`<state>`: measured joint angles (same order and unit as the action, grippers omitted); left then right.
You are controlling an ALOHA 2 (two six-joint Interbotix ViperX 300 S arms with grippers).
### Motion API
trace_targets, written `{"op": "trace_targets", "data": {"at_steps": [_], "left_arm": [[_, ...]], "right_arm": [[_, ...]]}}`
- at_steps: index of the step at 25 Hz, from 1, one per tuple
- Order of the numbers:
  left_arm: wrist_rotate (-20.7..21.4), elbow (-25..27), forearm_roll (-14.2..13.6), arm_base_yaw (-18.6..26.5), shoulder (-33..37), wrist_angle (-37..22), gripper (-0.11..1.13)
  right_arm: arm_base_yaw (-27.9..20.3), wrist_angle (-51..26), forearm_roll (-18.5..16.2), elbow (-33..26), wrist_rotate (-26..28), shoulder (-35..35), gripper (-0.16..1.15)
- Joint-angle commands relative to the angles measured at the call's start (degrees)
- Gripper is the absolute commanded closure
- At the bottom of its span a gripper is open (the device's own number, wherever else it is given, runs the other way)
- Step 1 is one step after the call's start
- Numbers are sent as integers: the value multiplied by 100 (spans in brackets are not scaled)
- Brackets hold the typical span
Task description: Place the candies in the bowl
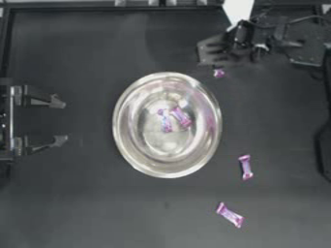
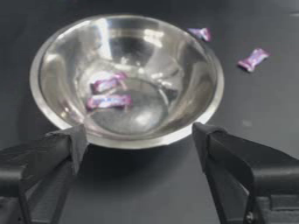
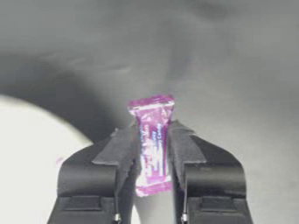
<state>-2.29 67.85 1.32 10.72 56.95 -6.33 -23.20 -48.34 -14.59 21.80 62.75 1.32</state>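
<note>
Dark table (image 1: 77, 203). Right gripper (image 3: 153, 144), jaws closed on a candy (image 3: 153, 131), hangs just outside the bowl's (image 1: 123, 104) far rim. Best carry it over the centre, then release low. Left gripper (image 1: 61, 121) parked, open.

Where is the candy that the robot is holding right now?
The right gripper is shut on one candy, up near the table's top right in the top view, just beyond the rim of the bowl.
</note>
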Motion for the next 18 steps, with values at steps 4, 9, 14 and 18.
{"op": "trace_targets", "data": {"at_steps": [4, 9, 14, 18], "left_arm": [[-18, -132, 18, 9, -62, 18, 1], [-26, -141, 26, 9, -62, 18, 1], [-26, -141, 35, 9, -62, 18, 1], [-26, -141, 35, 9, -62, 18, 1]], "right_arm": [[729, 308, -158, -387, -9, 316, 43], [1195, 615, -237, -413, -35, 281, 43], [1433, 1169, -264, -325, -580, 185, 41], [1459, 1441, 123, -316, -1389, -9, 30]]}}
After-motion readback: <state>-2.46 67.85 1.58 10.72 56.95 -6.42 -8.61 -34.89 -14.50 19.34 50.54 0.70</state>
